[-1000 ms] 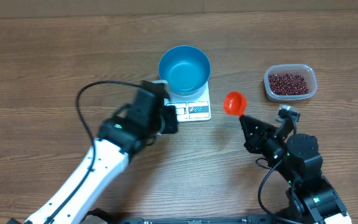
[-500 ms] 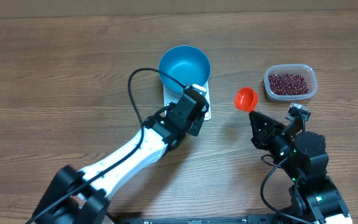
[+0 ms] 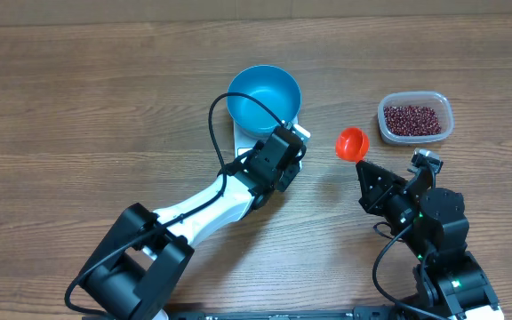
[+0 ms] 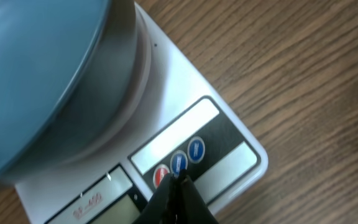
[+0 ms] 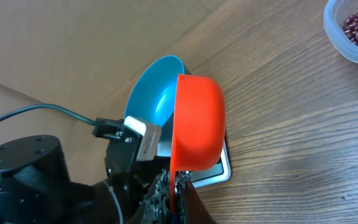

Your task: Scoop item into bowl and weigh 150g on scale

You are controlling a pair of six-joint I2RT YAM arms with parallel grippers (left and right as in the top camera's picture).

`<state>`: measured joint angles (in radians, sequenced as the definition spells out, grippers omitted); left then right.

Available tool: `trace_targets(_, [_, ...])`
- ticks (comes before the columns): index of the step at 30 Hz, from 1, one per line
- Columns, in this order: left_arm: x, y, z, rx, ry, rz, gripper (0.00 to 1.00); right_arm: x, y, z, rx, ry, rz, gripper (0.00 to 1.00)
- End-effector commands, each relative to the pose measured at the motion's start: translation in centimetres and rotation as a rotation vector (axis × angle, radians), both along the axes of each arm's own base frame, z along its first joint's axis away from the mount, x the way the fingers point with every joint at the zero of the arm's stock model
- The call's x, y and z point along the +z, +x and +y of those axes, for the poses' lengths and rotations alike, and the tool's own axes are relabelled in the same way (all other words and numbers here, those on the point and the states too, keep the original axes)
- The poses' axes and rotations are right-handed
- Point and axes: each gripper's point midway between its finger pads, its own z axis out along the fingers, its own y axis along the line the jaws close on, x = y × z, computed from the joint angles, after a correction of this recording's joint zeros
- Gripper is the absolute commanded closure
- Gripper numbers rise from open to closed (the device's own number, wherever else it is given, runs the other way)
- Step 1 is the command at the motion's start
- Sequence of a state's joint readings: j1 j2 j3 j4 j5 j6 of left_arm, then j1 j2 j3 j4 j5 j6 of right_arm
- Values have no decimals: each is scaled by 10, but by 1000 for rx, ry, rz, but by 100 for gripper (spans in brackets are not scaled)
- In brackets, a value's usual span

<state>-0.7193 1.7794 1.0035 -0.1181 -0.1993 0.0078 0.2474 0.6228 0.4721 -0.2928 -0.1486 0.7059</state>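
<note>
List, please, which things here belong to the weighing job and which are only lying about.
For the job: blue bowl, scale, beans, clear tub, orange scoop in the right gripper, left gripper at the scale's buttons.

Not for the job: table, black cable.

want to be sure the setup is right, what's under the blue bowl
The white scale: the bowl stands on its weighing plate. The front panel with its buttons shows past the bowl's rim; most of the plate's top is covered.
</note>
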Motion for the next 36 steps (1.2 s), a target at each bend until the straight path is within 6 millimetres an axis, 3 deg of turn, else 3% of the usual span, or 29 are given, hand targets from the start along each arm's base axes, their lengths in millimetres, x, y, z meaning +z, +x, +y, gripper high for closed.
trace_targets(1, [-7,10,-2,-7,23,-18,96,18,3,-3,-14,-1,-44,96])
trace_targets(7, [-21,10,3,2,47,6,96,16,2,-4,-14,-4,-32,96])
trace_targets(20, [-19,21,9,38,19,-6,96,11,0,-4,-14,-8,-14,96])
trace_targets(36, [-31,14,3,8,2,41,96,11,0,-4,-14,-8,-14,96])
